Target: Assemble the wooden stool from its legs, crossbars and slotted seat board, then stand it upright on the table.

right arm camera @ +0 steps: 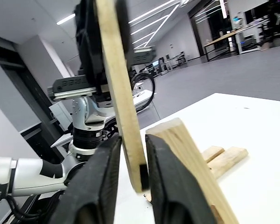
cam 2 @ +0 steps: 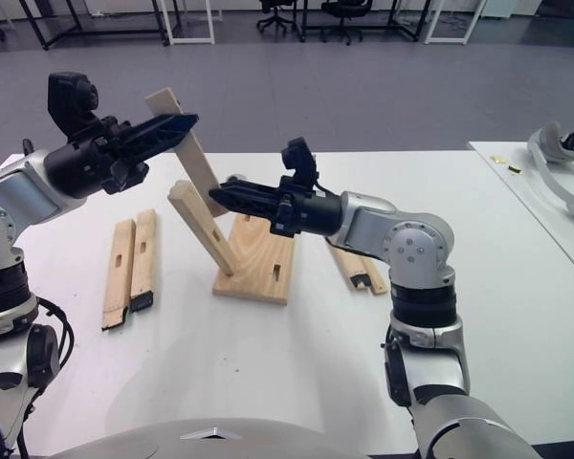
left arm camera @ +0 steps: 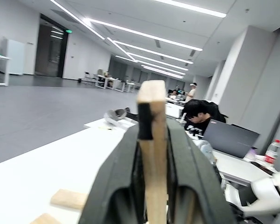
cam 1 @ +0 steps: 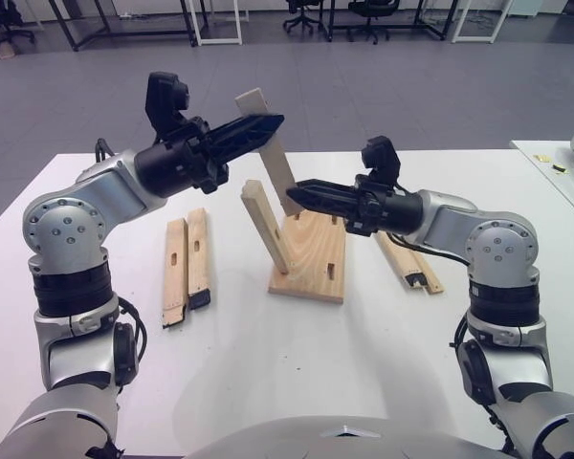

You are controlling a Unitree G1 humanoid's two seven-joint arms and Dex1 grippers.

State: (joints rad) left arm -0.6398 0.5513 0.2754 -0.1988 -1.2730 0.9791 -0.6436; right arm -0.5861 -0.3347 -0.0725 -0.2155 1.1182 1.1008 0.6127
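Observation:
The slotted seat board [cam 1: 316,263] lies flat on the white table [cam 1: 268,382]. One wooden leg [cam 1: 266,225] stands in it, leaning to the left. A second leg [cam 1: 271,153] is held in the air above the board, also slanted. My left gripper [cam 1: 268,127] is shut on it near its upper end [left arm camera: 151,135]. My right gripper [cam 1: 295,194] is shut on its lower end [right arm camera: 130,140], just above the board. In the right wrist view the standing leg [right arm camera: 191,154] is right beside that gripper.
Two wooden pieces [cam 1: 187,263] lie side by side left of the board, and two more [cam 1: 407,263] lie to its right under my right arm. A white headset [cam 2: 564,163] rests on a neighbouring table at far right. Bare tabletop lies in front.

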